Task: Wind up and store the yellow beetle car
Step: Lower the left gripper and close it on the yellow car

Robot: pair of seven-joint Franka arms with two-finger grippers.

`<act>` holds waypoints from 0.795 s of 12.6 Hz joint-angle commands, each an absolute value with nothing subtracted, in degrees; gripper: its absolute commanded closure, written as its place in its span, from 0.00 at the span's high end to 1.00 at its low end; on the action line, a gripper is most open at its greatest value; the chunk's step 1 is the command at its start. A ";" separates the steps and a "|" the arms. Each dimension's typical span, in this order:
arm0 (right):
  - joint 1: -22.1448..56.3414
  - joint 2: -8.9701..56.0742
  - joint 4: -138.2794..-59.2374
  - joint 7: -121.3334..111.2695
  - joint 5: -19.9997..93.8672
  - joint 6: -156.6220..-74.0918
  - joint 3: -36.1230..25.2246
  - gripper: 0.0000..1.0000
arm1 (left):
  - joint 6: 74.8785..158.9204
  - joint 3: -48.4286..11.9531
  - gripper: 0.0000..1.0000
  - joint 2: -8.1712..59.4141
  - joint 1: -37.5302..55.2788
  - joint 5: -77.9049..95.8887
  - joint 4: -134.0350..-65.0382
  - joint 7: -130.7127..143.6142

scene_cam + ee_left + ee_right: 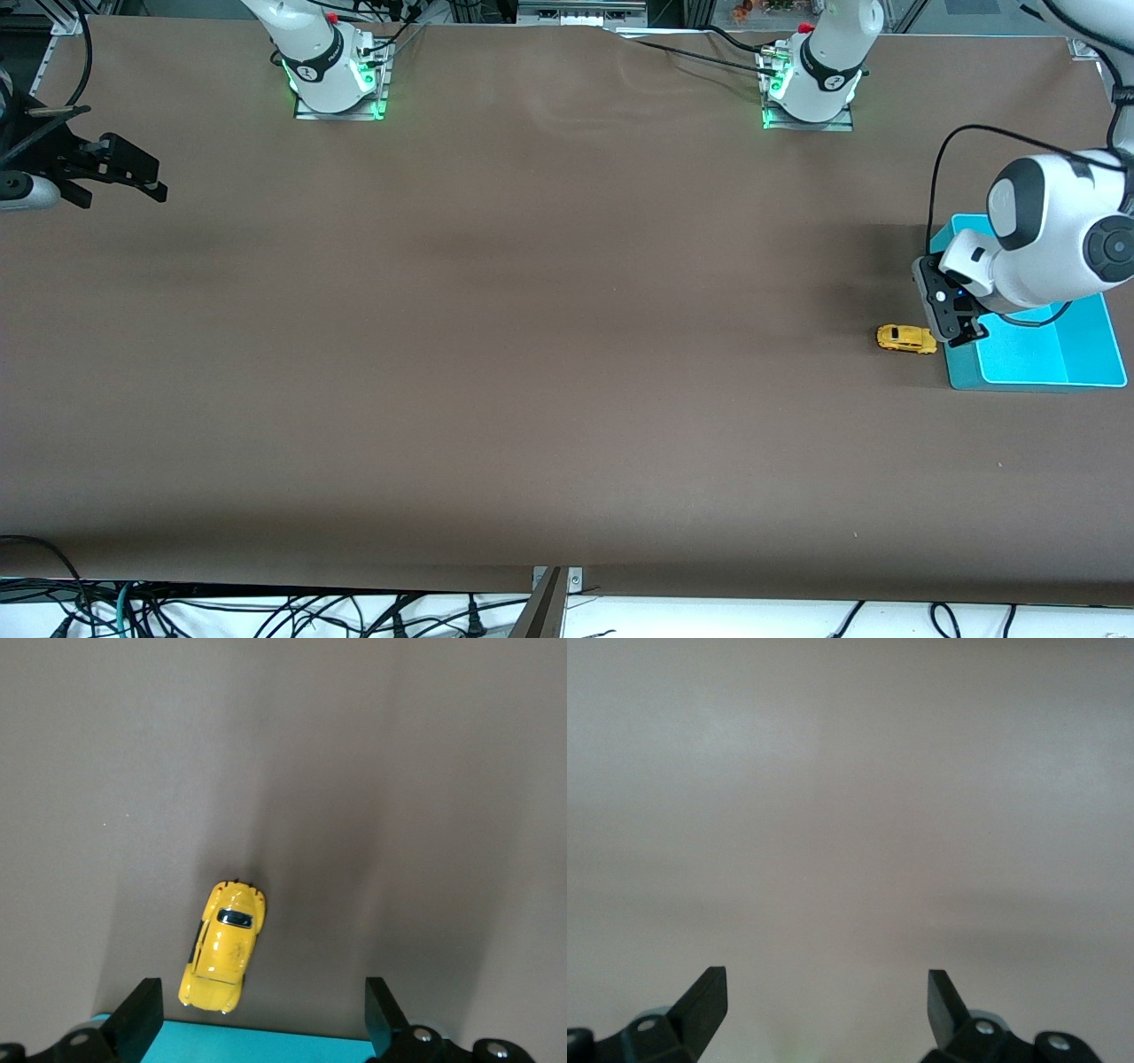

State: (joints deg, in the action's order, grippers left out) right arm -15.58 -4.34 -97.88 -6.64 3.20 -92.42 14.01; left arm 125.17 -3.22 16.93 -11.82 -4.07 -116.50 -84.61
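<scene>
The yellow beetle car point(906, 338) stands on the brown table right beside the cyan bin point(1081, 354), at the left arm's end of the table. It also shows in the left wrist view point(223, 945), next to the bin's edge point(266, 1048). My left gripper point(964, 332) is open and empty, over the bin's edge nearest the car; in its wrist view point(263, 1014) the car lies near one finger. My right gripper point(124, 173) is open and empty above the table at the right arm's end, and its wrist view point(827, 1001) shows only bare table.
The cyan bin holds nothing that I can see. The arm bases point(337, 71) stand along the edge of the table farthest from the front camera. Cables point(266, 611) hang below the edge nearest that camera.
</scene>
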 commanded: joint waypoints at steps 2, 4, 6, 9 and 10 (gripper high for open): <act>-15.65 -3.60 -95.36 -5.71 3.87 -91.32 14.15 1.00 | 132.79 -3.87 1.00 20.29 -14.85 -5.19 -117.60 -92.62; -15.73 -3.52 -95.36 -5.80 3.87 -91.32 14.15 1.00 | 135.25 -3.87 1.00 21.35 -14.85 -5.19 -117.60 -92.90; -15.64 -2.64 -95.36 -5.71 3.87 -91.41 14.15 1.00 | 137.80 -3.87 1.00 22.84 -14.77 -5.27 -117.51 -93.08; -15.73 -2.37 -95.10 -5.71 3.87 -91.49 14.15 1.00 | 140.88 -3.78 1.00 24.26 -14.68 -5.45 -118.64 -93.43; -15.65 -2.37 -95.18 -5.71 3.87 -91.49 14.15 1.00 | 142.72 -3.78 1.00 24.17 -14.68 -5.36 -119.70 -95.08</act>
